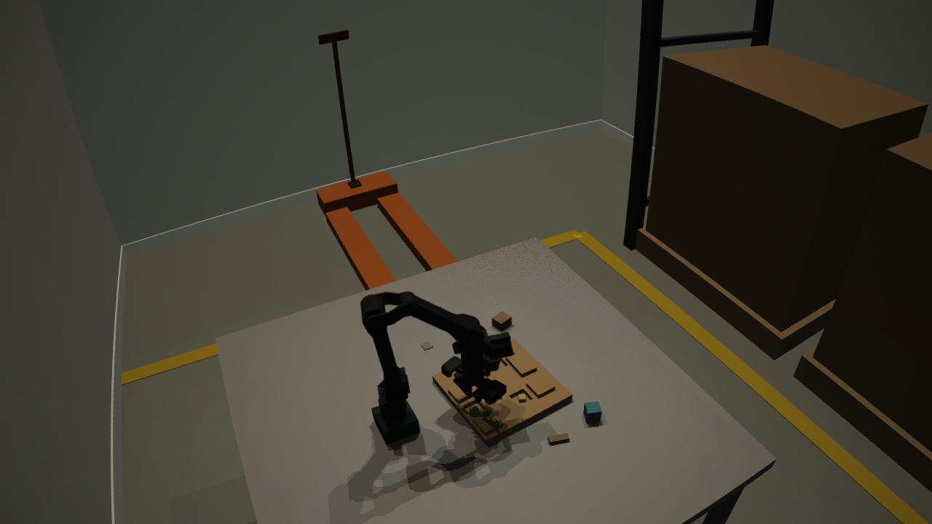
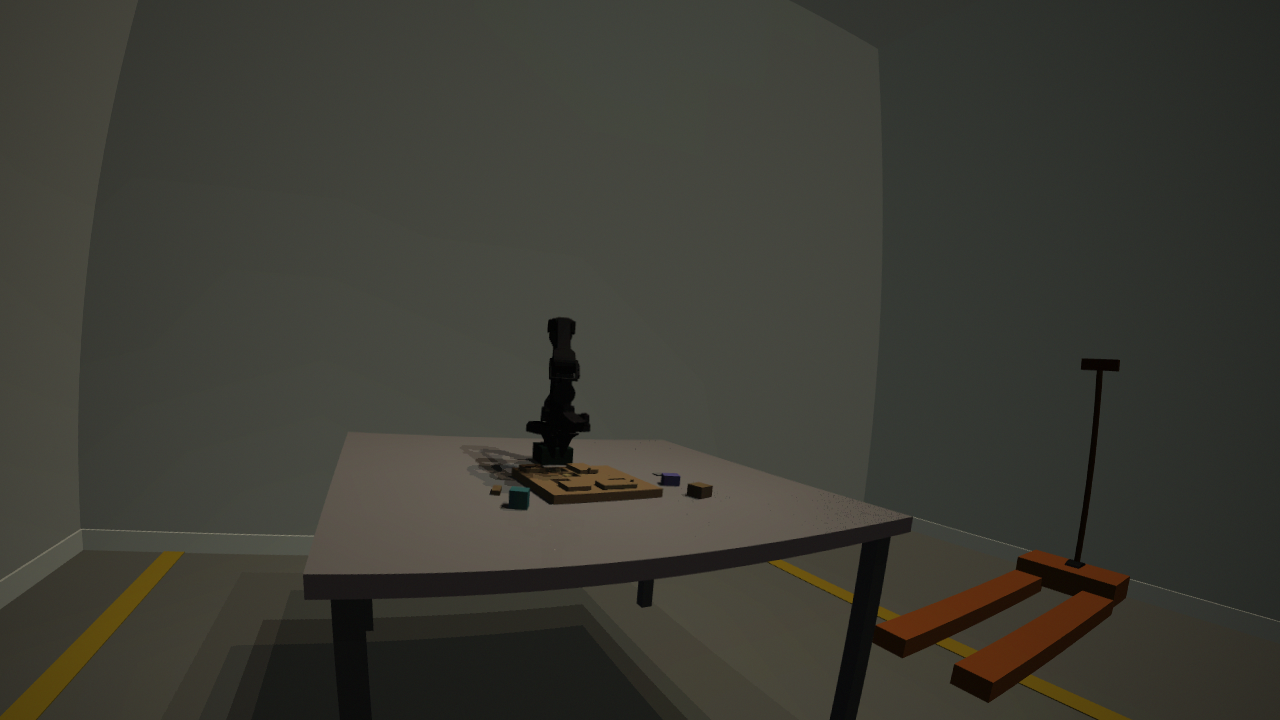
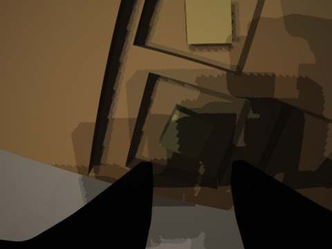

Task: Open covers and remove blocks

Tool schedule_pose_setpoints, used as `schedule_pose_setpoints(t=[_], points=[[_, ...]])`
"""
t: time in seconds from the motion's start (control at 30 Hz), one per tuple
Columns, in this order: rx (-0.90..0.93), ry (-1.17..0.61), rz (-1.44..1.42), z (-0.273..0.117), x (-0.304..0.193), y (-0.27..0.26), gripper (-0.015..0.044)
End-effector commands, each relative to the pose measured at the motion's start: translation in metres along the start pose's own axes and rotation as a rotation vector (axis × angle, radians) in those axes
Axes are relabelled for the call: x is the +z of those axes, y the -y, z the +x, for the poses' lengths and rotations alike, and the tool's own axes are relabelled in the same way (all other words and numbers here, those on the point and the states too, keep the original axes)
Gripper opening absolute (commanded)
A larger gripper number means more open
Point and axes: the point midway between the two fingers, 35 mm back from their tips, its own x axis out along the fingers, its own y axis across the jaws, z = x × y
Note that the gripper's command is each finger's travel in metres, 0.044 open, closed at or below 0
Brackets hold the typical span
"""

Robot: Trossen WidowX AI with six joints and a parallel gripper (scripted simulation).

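The wooden puzzle board (image 1: 531, 411) (image 2: 646, 490) (image 3: 52, 121) lies on the table. My gripper (image 1: 474, 396) (image 3: 192, 173) is open and empty, low over the board's near edge. In the wrist view a shaded block (image 3: 171, 135) sits in an open well just ahead of the fingertips, turned against its walls. A pale yellow block (image 3: 209, 22) sits in the neighbouring open well. Another pale block (image 1: 521, 397) shows in a well farther along the board. Raised plates (image 1: 523, 367) (image 1: 540, 388) lie toward the far side. The arm hides part of the board in the top view.
On the table beside the board are a teal cube (image 1: 592, 413) (image 2: 519, 498), a brown block (image 1: 501, 320) (image 2: 699, 490), a small tan piece (image 1: 558, 439) (image 2: 495, 489) and a purple block (image 2: 670, 479). A flat grey piece (image 1: 427, 346) lies behind the arm.
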Motion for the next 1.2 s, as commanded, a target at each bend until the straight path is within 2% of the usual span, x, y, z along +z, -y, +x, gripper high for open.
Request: schedule_pose_setpoints(t=[0.0, 0.83, 1.17], points=[[-0.002, -0.003, 0.070, 0.0021, -0.0010, 0.0000, 0.0144], [-0.002, -0.003, 0.434, 0.0089, -0.0017, -0.0004, 0.0144], [-0.002, -0.003, 0.451, 0.0092, -0.0018, -0.0005, 0.0144]])
